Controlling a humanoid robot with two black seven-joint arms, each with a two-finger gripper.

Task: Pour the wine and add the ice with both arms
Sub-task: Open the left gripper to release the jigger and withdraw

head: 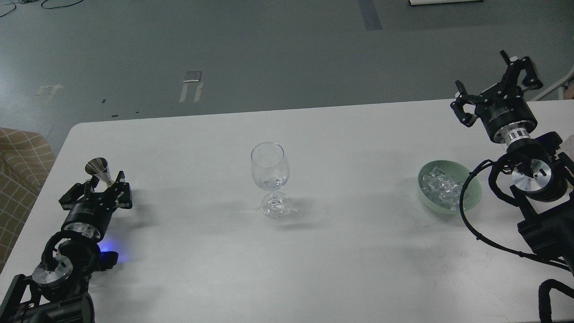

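A clear wine glass [269,172] stands upright at the table's middle, with a small clear glint in the bottom of its bowl. Ice [440,186], several clear cubes, lies in a pale green bowl [473,194] at the right. A small steel measuring cup [99,169] stands at the left. My left gripper [99,194] is right in front of it, fingers spread on either side of its foot, open. My right gripper [492,89] is open and empty, raised beyond the bowl near the table's far right edge.
The white table [350,251] has its far edge just behind my right gripper and a rounded corner at the far left. A checked tan seat [20,166] stands off the left edge. Grey floor lies beyond.
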